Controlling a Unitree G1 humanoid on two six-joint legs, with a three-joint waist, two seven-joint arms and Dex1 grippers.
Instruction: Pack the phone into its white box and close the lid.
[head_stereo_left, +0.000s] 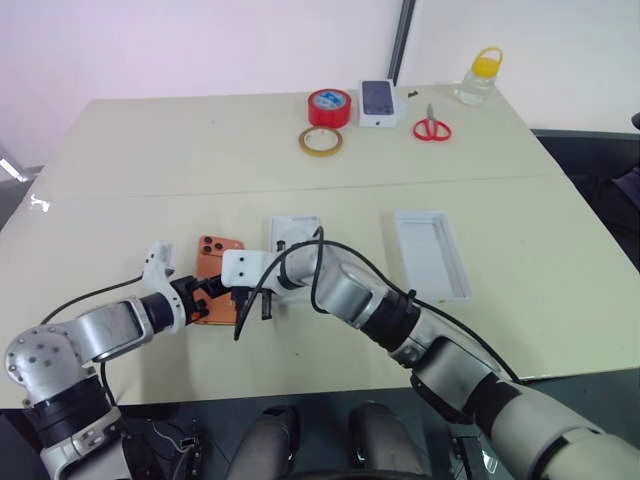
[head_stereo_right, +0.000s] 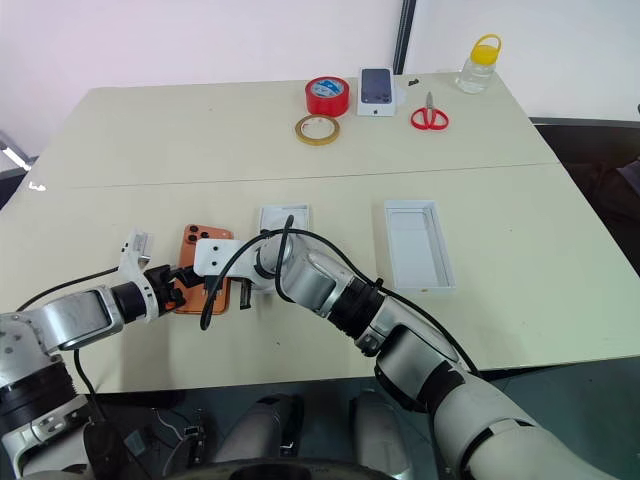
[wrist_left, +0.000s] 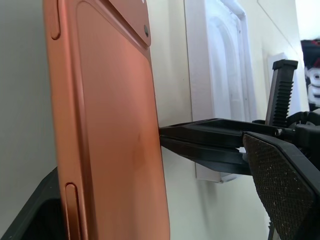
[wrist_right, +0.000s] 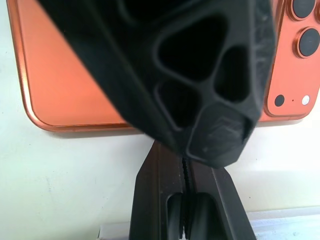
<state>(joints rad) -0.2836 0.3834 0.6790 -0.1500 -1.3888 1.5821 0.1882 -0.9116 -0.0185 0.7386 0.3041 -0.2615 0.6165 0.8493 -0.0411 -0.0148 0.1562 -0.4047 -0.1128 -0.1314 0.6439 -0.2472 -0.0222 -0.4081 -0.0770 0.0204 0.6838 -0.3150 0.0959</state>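
Orange, round-cornered phone (head_stereo_left: 213, 268) lies back-up on the beige counter (head_stereo_left: 150, 160), its long axis running away from me. I have the left gripper (head_stereo_left: 205, 296) at its near end, jaws wide and reaching in over its left edge. My right gripper (head_stereo_left: 254, 303), jaws shut and empty, presses at the phone's right edge. The shallow white box (head_stereo_left: 432, 254) sits well right of the phone, so the left arm is the nearer.

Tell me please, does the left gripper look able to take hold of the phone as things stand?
Probably yes: the left gripper stands open at the phone, though the shut right gripper presses against its edge.
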